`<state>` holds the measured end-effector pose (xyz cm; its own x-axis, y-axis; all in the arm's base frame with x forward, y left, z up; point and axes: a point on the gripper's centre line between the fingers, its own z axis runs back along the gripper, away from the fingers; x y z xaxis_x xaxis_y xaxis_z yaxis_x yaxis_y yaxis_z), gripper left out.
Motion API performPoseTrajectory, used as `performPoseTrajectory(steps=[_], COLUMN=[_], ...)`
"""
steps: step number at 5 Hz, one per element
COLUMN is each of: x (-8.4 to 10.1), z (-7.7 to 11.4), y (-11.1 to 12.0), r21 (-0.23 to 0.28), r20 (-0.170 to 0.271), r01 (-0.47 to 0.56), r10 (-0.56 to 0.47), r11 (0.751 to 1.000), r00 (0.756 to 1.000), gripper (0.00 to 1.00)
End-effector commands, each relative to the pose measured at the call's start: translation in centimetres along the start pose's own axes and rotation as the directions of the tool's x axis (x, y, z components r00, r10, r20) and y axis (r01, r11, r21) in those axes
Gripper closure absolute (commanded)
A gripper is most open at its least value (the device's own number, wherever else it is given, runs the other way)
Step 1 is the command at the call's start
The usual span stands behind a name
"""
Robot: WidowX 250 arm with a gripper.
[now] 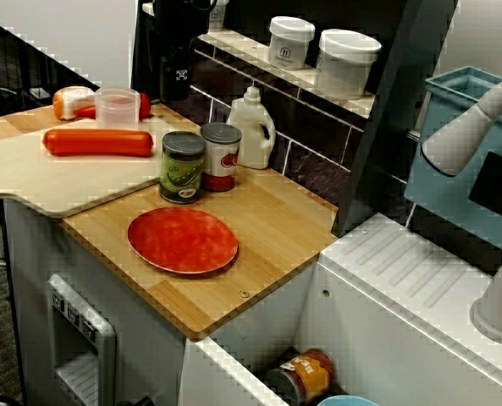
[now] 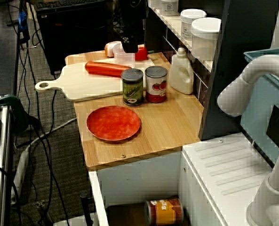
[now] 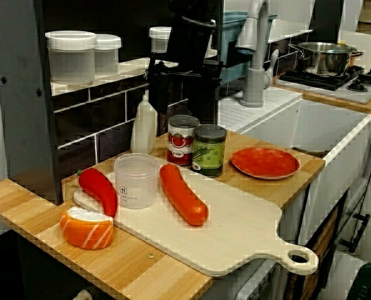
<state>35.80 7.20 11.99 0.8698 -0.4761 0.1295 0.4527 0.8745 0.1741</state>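
A bamboo counter runs beside a white sink, under a dark tiled wall with a shelf. My gripper is a black shape against a black backdrop in all three views, so I cannot tell whether its jaws are parted or together. It hangs near the two tins, off to the side of the clear cup. The cup is round, thin, see-through plastic. It stands upright at the back of the pale wooden cutting board, between one glossy sausage and one red pepper, which the cup mostly hides in the view across the sink. One striped salmon piece lies just beside the board. Two tins stand side by side, one green and one red, next to one white bottle and near one flat red plate. Three lidded jars sit on the shelf. One orange tin lies in the sink, partly cut off.
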Motion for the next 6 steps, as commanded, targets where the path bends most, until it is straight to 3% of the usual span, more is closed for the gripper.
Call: performPoseTrajectory(steps=[1,4,6], x=[-0.15,-0.15,0.35], z=[1.34,1.34,0.83], y=[1.00,1.00,0.73], r21=[0.035,0.035,0.014], r20=[0.038,0.038,-0.009], r01=[0.002,0.002,0.045], r10=[-0.003,-0.003,-0.045], r11=[0.999,0.999,0.999], r00=[0.999,0.999,0.999], gripper=[0.00,0.00,0.00])
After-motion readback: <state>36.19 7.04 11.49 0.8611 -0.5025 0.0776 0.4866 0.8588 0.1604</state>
